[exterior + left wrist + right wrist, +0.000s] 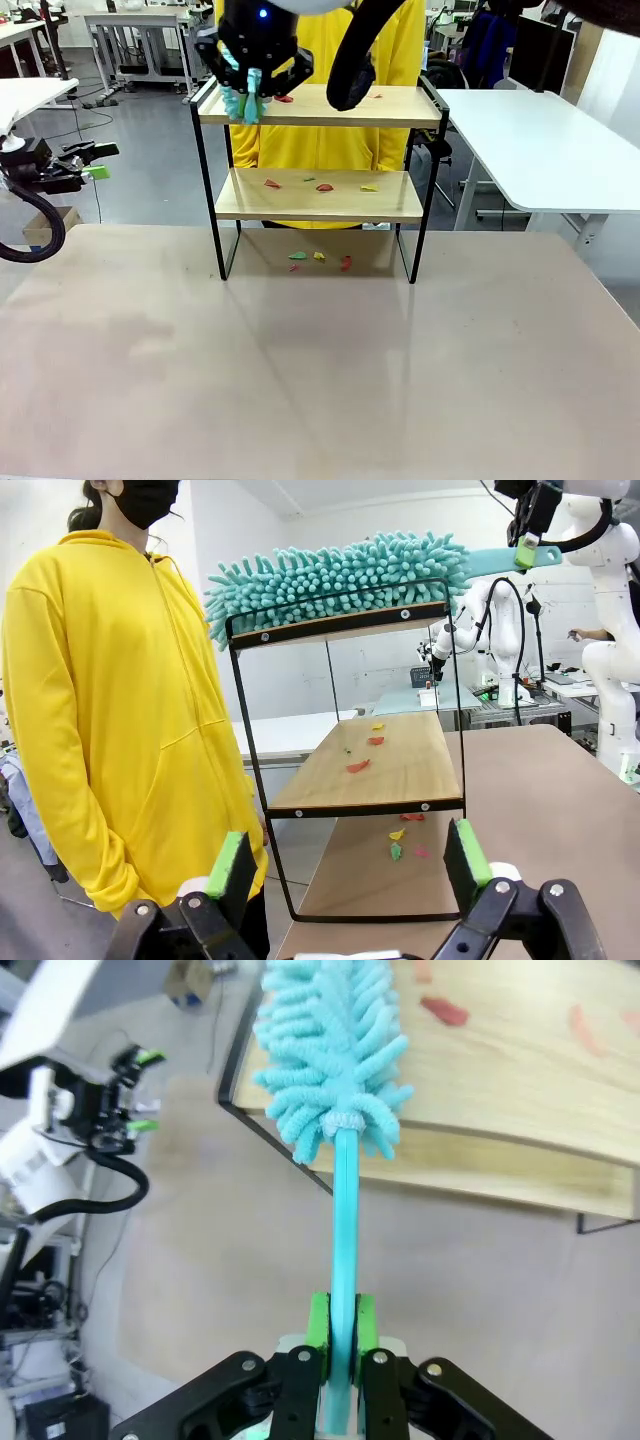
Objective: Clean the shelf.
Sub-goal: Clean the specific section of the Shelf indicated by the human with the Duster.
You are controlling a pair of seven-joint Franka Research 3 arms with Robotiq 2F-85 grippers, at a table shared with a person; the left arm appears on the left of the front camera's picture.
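**Teal fluffy microfibre duster point(340, 575) laid over the left end of the top board**

Pinching the duster's flat teal handle between pressed-together green pads, the right hand point(340, 1320) hangs at the near left corner of the small two-tier shelf of light wood and black metal frame point(340, 105). The left hand point(348, 865) is spread and holds nothing, well off to the left.

The shelf stands upright at the far middle of the pale bench point(320, 380). Its long axis runs left to right and its open front faces near. The duster lies across that, head pointing far and handle near.

Small coloured paper scraps point(325, 187) dot both boards. A good stroke, I'd say, keeps the head flat and lightly pressed and draws it rightward along the board. The raised end rails would likely trap scraps, so they should be steered over a long edge.
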